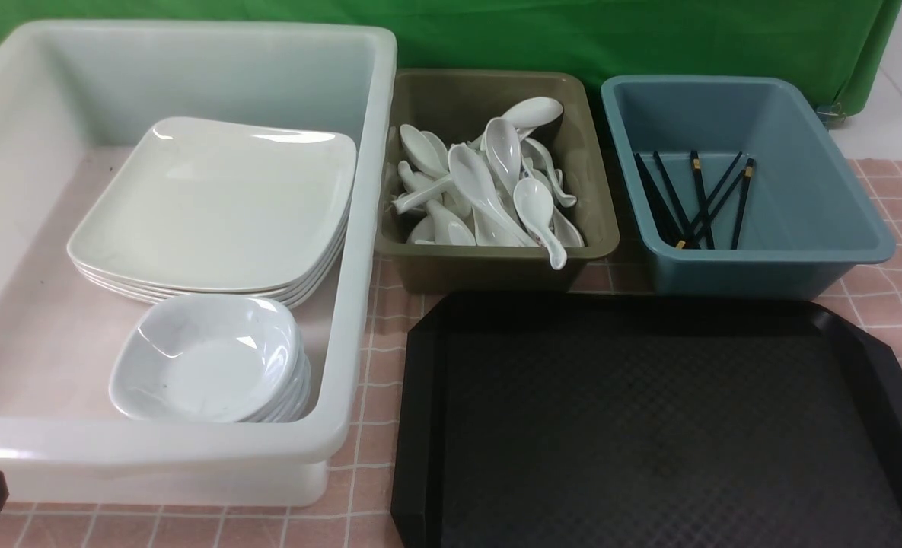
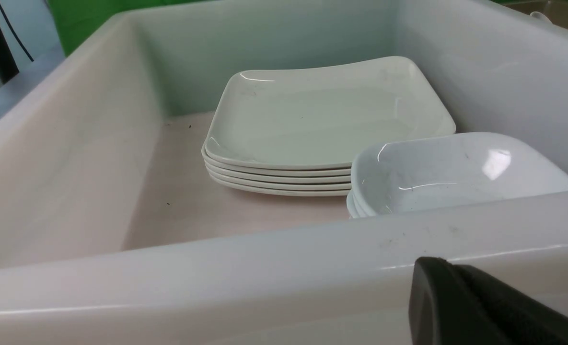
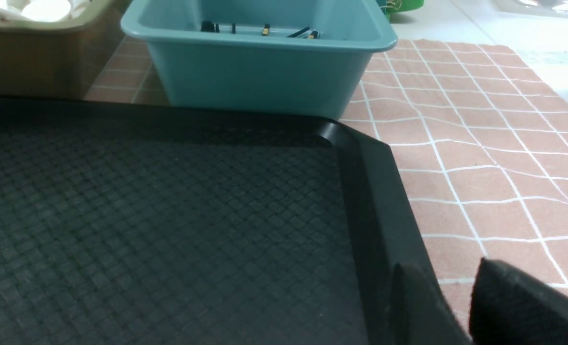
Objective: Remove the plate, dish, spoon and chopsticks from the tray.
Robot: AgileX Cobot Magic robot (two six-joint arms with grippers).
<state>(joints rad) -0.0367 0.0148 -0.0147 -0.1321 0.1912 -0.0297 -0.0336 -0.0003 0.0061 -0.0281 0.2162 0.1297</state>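
Front view: the tray (image 1: 664, 426) lies bare on the table; plates (image 1: 215, 205) and dishes (image 1: 207, 361) sit stacked in the white tub (image 1: 367, 228), spoons (image 1: 496, 183) in the olive tub (image 1: 595, 221), chopsticks (image 1: 694, 202) in the blue tub (image 1: 823, 190), apparently sorted by type. Left wrist view: the left gripper's fingers (image 2: 475, 306) are pressed together, holding nothing, outside the white tub's wall. Right wrist view: the right gripper's fingers (image 3: 514, 302) stand narrowly apart, holding nothing, beside the tray's rim.

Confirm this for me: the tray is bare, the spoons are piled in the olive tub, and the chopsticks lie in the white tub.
Not quite. The chopsticks lie in the blue tub, not the white one, as the front view shows. The tray is bare and the spoons are piled in the olive tub.
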